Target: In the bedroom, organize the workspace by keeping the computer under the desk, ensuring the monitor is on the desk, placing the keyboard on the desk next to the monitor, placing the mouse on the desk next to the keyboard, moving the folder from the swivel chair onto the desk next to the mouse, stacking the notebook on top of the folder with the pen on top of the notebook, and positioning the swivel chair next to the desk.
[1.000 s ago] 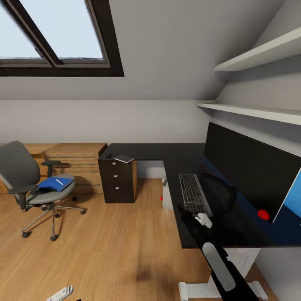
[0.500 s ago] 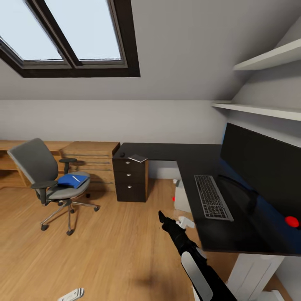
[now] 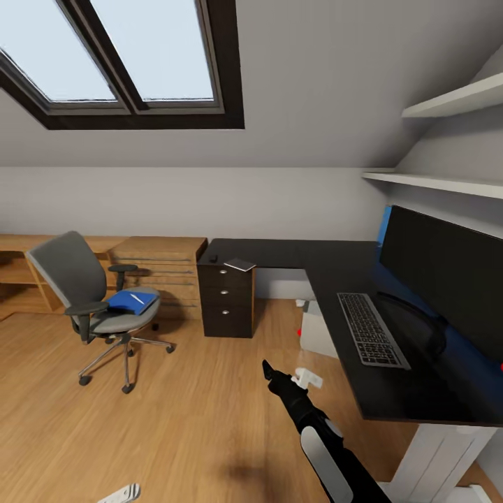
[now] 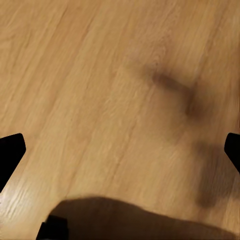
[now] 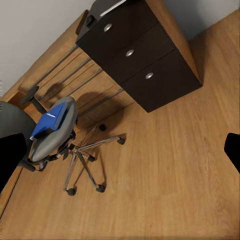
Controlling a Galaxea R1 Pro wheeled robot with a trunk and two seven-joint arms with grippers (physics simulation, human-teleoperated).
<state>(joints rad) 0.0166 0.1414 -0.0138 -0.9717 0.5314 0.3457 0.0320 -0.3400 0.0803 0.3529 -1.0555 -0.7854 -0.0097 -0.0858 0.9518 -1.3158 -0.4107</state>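
Note:
The swivel chair (image 3: 105, 311) stands on the wood floor left of the desk (image 3: 279, 253), apart from it. The blue folder (image 3: 130, 302) lies on its seat, with the white pen (image 3: 137, 298) on top. The mouse (image 3: 213, 258) and a thin notebook (image 3: 240, 264) lie on the desk above the drawer unit (image 3: 227, 300). The keyboard (image 3: 372, 328) lies before the black monitor (image 3: 447, 276). The grey computer (image 3: 318, 332) stands under the desk. My right gripper (image 3: 269, 369) (image 5: 120, 150) hangs open over the floor, facing the chair (image 5: 55, 137) and the folder (image 5: 50, 120). My left gripper (image 4: 120, 150) is open above bare floor.
A wooden dresser (image 3: 164, 269) stands against the wall behind the chair. Two white shelves (image 3: 447, 183) run above the monitor. A skylight (image 3: 119, 63) is set in the sloped wall. Open floor (image 3: 195, 419) lies between me and the chair.
The camera has turned left, so the chair, desk and monitor sit further right in the picture. My right gripper has come off the desk by the keyboard's near end and now hangs over the floor.

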